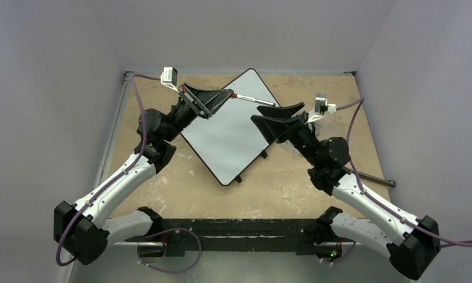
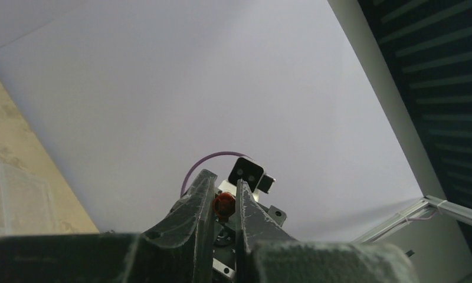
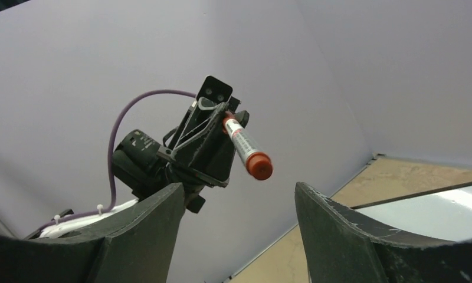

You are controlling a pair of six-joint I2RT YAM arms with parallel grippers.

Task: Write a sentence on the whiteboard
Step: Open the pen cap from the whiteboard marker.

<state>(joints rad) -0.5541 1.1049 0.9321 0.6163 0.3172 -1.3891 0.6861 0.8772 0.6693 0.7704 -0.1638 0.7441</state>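
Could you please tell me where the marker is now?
In the top view the marker is held by the left gripper over the far corner of the whiteboard, its red end pointing at the open right gripper.

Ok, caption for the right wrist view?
The left gripper holds the marker out toward the open right gripper, whiteboard corner at lower right.

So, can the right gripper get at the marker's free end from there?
Probably yes: the right gripper stands open, facing the red end of the marker that the left gripper holds out; nothing sits between them.
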